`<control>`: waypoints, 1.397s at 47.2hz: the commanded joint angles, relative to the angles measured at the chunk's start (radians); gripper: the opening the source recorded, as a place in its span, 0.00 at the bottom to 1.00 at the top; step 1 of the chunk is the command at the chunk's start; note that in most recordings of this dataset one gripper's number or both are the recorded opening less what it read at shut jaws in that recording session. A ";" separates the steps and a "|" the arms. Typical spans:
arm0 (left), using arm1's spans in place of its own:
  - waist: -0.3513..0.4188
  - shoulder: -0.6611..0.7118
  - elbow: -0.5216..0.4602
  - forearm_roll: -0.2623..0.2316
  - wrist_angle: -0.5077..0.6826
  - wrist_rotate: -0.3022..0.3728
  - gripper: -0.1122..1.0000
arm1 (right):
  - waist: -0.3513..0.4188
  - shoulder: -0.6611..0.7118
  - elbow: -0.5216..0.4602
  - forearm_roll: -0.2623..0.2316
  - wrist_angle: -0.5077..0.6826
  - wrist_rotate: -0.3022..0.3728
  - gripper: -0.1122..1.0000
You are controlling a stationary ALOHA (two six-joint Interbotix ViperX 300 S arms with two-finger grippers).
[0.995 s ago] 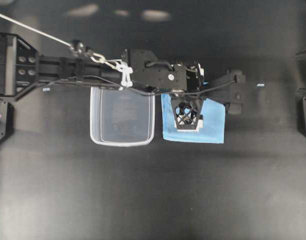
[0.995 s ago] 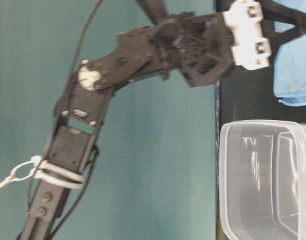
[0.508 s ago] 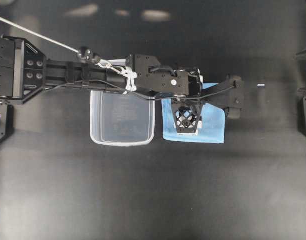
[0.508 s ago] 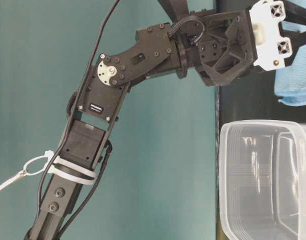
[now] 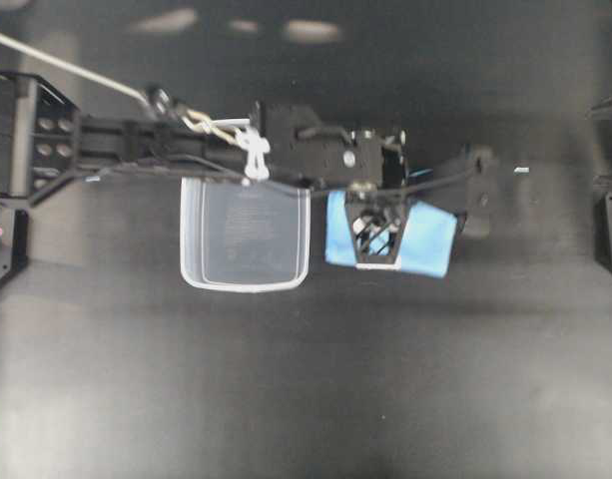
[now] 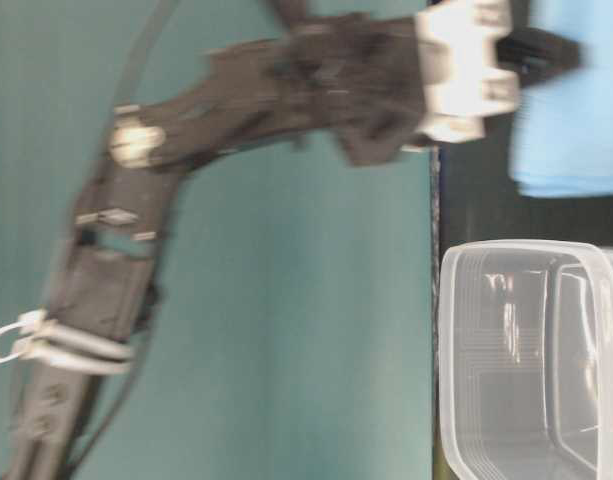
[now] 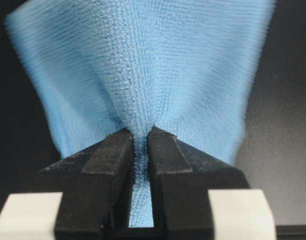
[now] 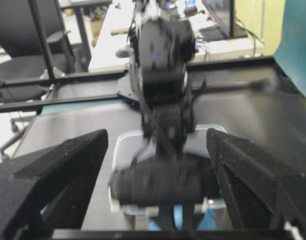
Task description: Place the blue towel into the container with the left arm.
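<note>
Left wrist view, blue towel (image 7: 143, 75) pinched between left tool (image 7: 140, 150) jaws

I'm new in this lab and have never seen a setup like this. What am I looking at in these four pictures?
It is a two-armed robot at a dark table. The overhead picture looks straight down: the left arm reaches in from the left edge. The table-level picture shows that arm from the side and is blurred. The other two come from cameras on the wrists.

On the table sits a clear plastic container, and to its right in the overhead view is a blue towel.

The left wrist picture shows the left gripper pinched shut on a fold of the towel, with cloth bunched between its black fingers. The right gripper holds nothing: its jaws stand wide open at the sides of its own picture, which looks across at the left arm and container.
</note>
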 commanded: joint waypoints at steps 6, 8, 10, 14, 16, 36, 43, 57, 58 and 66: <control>-0.014 -0.196 -0.017 0.005 0.086 -0.002 0.15 | -0.002 0.003 -0.017 0.003 -0.011 0.000 0.80; -0.018 -0.235 -0.011 0.003 0.117 -0.002 0.15 | -0.002 0.002 -0.018 0.003 -0.011 0.000 0.80; -0.020 -0.270 -0.006 0.003 0.149 -0.002 0.15 | -0.002 0.000 -0.018 0.003 -0.011 0.000 0.80; -0.025 -0.345 0.017 0.003 0.230 -0.002 0.15 | -0.002 -0.005 -0.018 0.003 -0.009 0.000 0.80; -0.025 -0.373 0.029 0.005 0.264 -0.002 0.15 | -0.002 -0.003 -0.018 0.003 -0.009 0.002 0.80; -0.015 -0.560 0.276 0.005 0.311 -0.015 0.15 | -0.002 -0.005 -0.018 0.003 -0.011 0.002 0.79; -0.012 -0.592 0.333 0.003 0.265 -0.015 0.15 | -0.002 -0.005 -0.018 0.003 -0.017 0.002 0.79; -0.008 -0.637 0.466 0.003 0.164 -0.017 0.15 | -0.002 -0.005 -0.018 0.003 -0.023 0.002 0.79; -0.008 -0.638 0.477 0.003 0.153 -0.017 0.15 | -0.002 -0.005 -0.018 0.003 -0.025 0.002 0.79; -0.005 -0.641 0.552 0.003 0.092 -0.018 0.15 | -0.002 -0.005 -0.018 0.003 -0.025 0.002 0.79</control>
